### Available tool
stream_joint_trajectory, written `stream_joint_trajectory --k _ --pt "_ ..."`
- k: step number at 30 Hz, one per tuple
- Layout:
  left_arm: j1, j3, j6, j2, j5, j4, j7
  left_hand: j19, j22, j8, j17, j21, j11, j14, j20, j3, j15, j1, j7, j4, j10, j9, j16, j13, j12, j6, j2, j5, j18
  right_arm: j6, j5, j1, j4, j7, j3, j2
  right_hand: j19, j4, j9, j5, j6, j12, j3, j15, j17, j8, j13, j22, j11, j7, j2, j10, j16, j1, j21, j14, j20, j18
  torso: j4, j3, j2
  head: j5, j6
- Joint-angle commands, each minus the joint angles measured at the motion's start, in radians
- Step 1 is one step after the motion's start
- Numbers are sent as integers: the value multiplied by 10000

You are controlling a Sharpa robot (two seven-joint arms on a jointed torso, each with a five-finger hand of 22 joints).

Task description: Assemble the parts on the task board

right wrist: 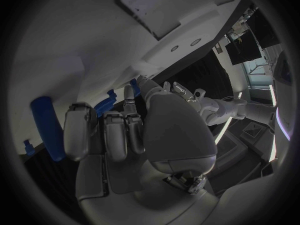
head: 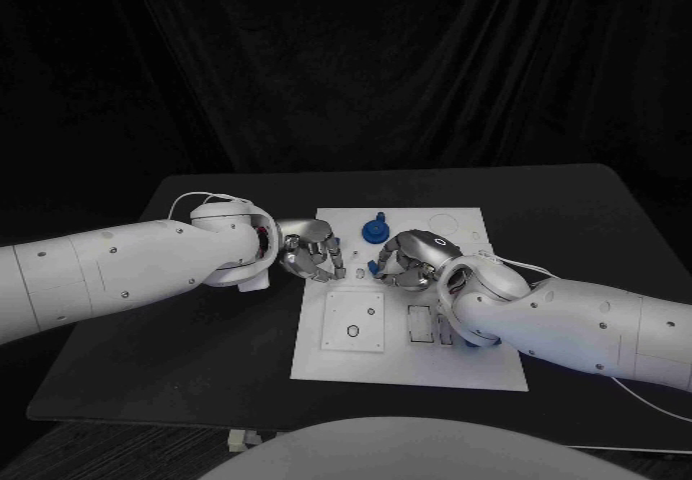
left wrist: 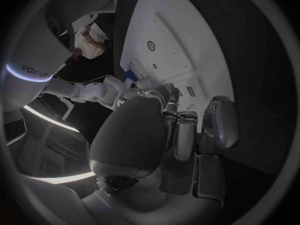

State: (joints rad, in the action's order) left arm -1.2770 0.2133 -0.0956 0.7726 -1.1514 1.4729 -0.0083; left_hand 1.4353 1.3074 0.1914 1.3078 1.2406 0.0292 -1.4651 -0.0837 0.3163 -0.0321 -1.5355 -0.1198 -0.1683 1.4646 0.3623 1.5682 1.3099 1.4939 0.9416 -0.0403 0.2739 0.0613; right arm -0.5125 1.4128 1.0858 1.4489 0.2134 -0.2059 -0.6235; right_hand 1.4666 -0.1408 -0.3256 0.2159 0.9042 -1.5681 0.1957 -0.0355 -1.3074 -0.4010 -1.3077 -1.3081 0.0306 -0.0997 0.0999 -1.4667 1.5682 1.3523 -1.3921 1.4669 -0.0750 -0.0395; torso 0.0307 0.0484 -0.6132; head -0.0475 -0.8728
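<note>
Meeting over the middle of the task board (head: 411, 360), the left hand (head: 312, 252) and right hand (head: 410, 260) work close together, likely so one steadies while the other seats a blue part (head: 372, 268) lying between them; whether either hand's curled fingers actually grip it cannot be told. Another blue part (head: 376, 230) rests on the board just beyond.

A black table (head: 577, 210) stands against dark drapery, its top matte and plain. A white board (head: 411, 372) lies flat on it, near the centre, long sides running from twelve to six o'clock. The board's six o'clock edge lies close to the table's near edge. A thin white cable (head: 652, 402) trails over the table's corner at about four o'clock, well apart from the board.
</note>
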Motion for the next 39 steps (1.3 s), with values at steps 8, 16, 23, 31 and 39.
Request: stream_joint_trajectory --k 8,16,23,31,39 --pt "18 -8 -180 -21 78 4 -29 -74 1726 64 2581 -78 63 -1022 2 -3 84 -64 -10 -68 383 -17 -23 1861 -74 -102 52 8 73 -242 46 -23 8 22 4 9 -14 -210 -62 -572 1 -26 -130 -5 -2634 -151 -2631 -1960 -53 27 -55 -1041 26 -118 83 1039 2 -106 1 -2 0 -10 2" --pt "21 -8 -203 -27 78 2 -56 -74 1726 64 2581 -78 63 -1022 2 -3 84 -64 -10 -68 383 -17 -23 1861 -74 -102 52 8 73 -236 46 -23 1 -7 4 21 -28 -410 -82 -1034 -147 -26 -353 7 -2634 -195 -2631 -1950 -35 3 125 -1041 26 -233 129 1039 -1 -114 0 -1 4 -15 2" --pt "23 -8 -180 -21 78 4 -56 -85 1721 68 2574 -94 66 -1017 -2 -15 88 -44 -12 -91 377 -25 -30 1857 -79 -109 53 0 76 -380 164 -21 62 -139 4 -62 -44 -1009 -115 -1621 -326 -26 -657 46 -2634 -282 -2631 -1942 12 -36 543 -1041 26 -365 178 1039 -41 -119 0 -2 0 -34 2" --pt "25 -8 -166 -18 78 -1 -53 -90 1719 74 2576 -101 69 -1019 -6 -33 92 -20 -12 -116 373 -34 -28 1853 -83 -112 51 -13 77 -663 330 23 338 -494 5 -322 -88 -1519 -120 -1666 -986 -26 -1545 113 -2634 -267 -2631 -1927 93 -148 862 -1041 26 -657 241 1039 -77 -129 -1 0 1 -42 2" --pt "28 -8 -184 -35 78 -19 -47 -111 1707 76 2552 -147 69 -1001 -7 -38 93 -21 -10 -117 327 -37 -52 1804 -138 -114 45 -16 87 -1289 374 175 739 -1014 5 -620 -143 -1550 -182 -1661 -1707 -26 -2547 218 -2634 -423 -2631 -1905 217 -284 756 -1041 26 -934 320 1039 -172 -146 -5 -1 9 -48 2"
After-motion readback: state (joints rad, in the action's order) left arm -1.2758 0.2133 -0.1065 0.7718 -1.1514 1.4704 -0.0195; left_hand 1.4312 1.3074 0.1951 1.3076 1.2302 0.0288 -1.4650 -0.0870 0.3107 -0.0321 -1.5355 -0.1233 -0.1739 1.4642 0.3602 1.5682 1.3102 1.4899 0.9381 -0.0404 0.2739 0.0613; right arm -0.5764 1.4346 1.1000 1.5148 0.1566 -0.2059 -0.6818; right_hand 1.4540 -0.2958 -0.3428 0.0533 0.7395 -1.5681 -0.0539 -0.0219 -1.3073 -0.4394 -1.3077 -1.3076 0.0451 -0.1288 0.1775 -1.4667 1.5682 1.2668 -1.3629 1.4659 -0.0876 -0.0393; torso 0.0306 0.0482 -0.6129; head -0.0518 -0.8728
